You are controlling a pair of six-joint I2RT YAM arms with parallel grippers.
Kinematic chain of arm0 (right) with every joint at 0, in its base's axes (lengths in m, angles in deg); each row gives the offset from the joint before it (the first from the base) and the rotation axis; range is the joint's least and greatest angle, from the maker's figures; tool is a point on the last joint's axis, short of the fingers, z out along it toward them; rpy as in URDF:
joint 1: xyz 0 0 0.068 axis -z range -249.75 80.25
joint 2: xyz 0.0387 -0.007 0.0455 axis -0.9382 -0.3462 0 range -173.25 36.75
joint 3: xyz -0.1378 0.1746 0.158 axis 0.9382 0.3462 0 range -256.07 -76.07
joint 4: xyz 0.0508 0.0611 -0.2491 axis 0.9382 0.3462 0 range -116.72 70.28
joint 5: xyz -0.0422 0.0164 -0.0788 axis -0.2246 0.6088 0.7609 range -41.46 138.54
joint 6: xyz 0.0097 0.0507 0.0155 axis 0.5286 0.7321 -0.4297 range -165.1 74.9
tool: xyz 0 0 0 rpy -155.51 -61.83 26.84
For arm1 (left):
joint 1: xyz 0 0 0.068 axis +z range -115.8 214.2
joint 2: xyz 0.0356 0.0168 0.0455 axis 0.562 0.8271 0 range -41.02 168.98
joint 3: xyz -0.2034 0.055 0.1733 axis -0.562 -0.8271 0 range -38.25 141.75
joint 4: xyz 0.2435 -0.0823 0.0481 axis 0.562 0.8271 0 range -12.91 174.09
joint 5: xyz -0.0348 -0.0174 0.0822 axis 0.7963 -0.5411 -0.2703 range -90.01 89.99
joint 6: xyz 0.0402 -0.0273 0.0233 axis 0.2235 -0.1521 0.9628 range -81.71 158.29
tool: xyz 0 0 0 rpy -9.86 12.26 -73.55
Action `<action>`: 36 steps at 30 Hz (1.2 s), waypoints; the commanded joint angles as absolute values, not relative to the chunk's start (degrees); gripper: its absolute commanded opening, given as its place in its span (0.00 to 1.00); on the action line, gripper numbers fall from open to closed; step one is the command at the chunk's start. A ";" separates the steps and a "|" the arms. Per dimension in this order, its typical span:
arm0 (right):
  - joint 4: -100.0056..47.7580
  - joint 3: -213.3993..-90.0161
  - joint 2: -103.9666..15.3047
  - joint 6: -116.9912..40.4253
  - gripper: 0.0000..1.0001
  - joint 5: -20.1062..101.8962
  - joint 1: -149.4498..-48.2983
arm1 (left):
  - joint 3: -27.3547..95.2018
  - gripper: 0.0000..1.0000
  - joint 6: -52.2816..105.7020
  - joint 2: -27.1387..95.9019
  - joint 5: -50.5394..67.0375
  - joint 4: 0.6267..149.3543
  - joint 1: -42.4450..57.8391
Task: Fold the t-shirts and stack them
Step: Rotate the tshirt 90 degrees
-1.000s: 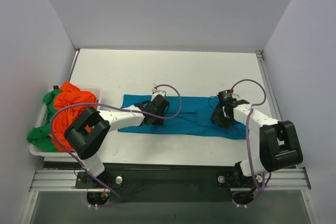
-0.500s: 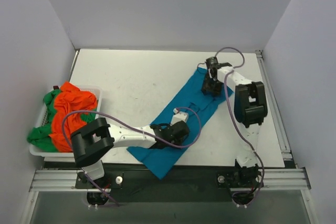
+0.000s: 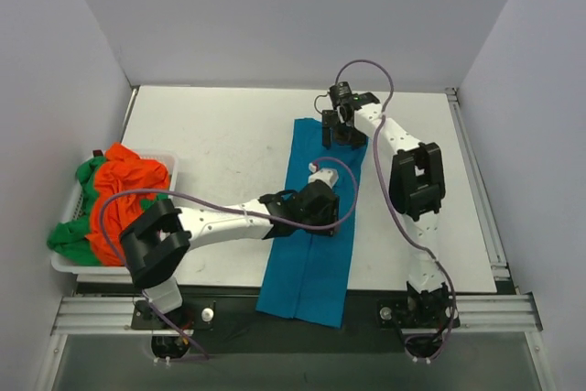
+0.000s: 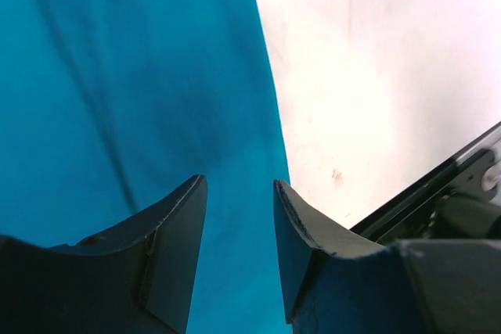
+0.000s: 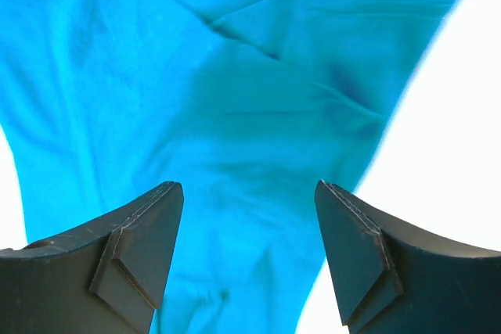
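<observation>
At the left edge, a white plastic basket (image 3: 69,266) holds two crumpled shirts, one bright orange (image 3: 124,190), one green (image 3: 69,235). In the centre, one smooth teal-blue shirt (image 3: 307,272) lies as a long strip on the white worktop (image 3: 220,135), overhanging its bottom edge. The left gripper (image 4: 239,184) over mid-strip and the right gripper (image 5: 247,186) over its wrinkled upper end both stand parted and empty.

Teal t-shirt (image 3: 307,267) now lengthwise instead of crosswise, both sets of jaws now apart.

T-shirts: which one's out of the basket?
The teal-blue t-shirt, spread lengthwise on the table; the orange t-shirt and green t-shirt lie bunched in the white basket.
</observation>
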State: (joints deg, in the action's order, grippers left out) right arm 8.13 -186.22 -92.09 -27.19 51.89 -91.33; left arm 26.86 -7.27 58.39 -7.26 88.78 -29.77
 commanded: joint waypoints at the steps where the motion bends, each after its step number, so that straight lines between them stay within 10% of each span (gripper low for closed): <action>1: 11.07 -185.78 -82.18 -25.60 0.70 52.58 -90.23 | 24.43 0.50 -6.18 51.36 -6.08 87.91 -25.67; 15: -11.15 -137.52 -59.05 -5.20 0.54 50.12 -94.18 | 32.86 0.49 3.92 64.88 -0.02 86.86 -5.45; 36: -5.63 -163.05 -85.94 -17.49 0.49 44.14 -84.70 | 60.17 0.47 4.80 90.53 -0.54 96.86 -1.67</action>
